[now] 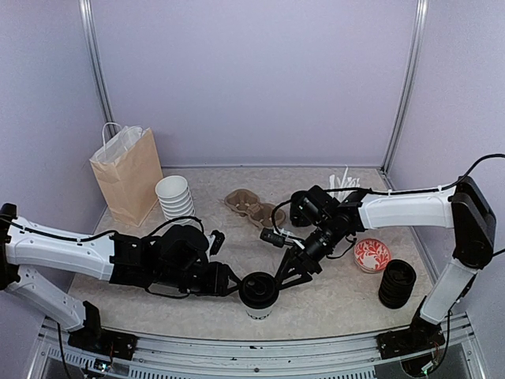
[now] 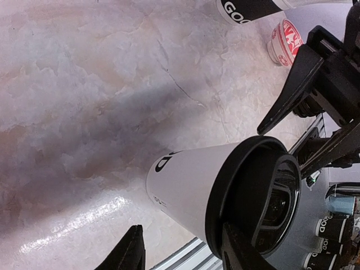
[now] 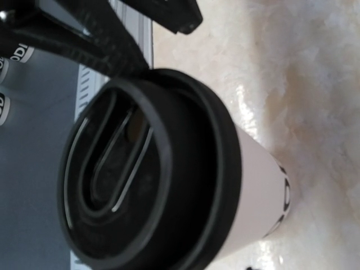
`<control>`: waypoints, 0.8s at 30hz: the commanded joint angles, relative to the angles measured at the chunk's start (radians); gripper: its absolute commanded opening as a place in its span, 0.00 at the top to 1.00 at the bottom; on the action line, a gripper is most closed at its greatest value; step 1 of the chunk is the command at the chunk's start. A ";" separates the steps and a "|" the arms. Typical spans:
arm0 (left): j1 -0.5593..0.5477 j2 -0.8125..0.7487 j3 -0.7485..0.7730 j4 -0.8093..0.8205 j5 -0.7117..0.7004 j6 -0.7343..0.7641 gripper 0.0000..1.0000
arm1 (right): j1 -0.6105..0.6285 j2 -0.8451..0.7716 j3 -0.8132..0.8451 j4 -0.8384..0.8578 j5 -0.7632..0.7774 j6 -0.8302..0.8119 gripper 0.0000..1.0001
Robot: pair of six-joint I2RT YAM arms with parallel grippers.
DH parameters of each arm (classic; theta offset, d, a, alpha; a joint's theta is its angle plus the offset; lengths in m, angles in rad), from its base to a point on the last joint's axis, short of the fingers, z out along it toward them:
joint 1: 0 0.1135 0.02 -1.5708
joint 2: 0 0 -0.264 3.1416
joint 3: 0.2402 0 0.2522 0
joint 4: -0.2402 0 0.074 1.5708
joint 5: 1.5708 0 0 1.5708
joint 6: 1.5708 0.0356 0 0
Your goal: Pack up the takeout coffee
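So, going left from the moulded two-cup tray (image 1: 248, 205): a brown paper bag (image 1: 126, 170) stands open, and between it and the tray is a stack of bare white paper cups (image 1: 175, 197).

In front of the tray, near the table's front edge, stands the one lidded coffee cup (image 1: 259, 290), with both arms on it. The left gripper (image 2: 180, 232) is at the lid's left edge, jaws spread, and one finger is clearly off the wall. The right gripper (image 1: 284, 276) has its fingertips at the black lid's right edge. I honestly can't tell if they're pinching it.

Right of the tray: a black cup of white sticks (image 1: 343, 183), a red-patterned dish (image 1: 371, 254) and a stack of black lids (image 1: 397, 283).

Progress looks like barely started. One cup is lidded, the tray's empty and nothing shows in the bag.

Writing: "GOO" on the black cup. The white cup shows several black letters, only partly in view.
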 commanded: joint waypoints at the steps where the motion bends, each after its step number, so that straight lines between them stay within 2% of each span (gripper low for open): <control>1: -0.003 0.022 -0.021 0.068 0.015 0.012 0.54 | 0.009 0.018 0.025 -0.002 -0.005 -0.009 0.52; 7: -0.006 0.070 -0.023 0.064 0.052 0.024 0.55 | 0.010 0.050 0.034 0.000 0.018 -0.004 0.54; 13: -0.019 0.089 -0.057 0.052 0.059 0.018 0.59 | 0.009 0.084 0.033 0.017 0.125 0.020 0.57; 17: -0.038 0.110 -0.076 0.036 0.041 0.020 0.67 | 0.012 0.107 0.046 0.014 0.176 0.020 0.59; 24: -0.073 0.152 -0.016 -0.045 -0.030 0.061 0.68 | 0.029 0.063 0.046 -0.004 0.171 -0.027 0.60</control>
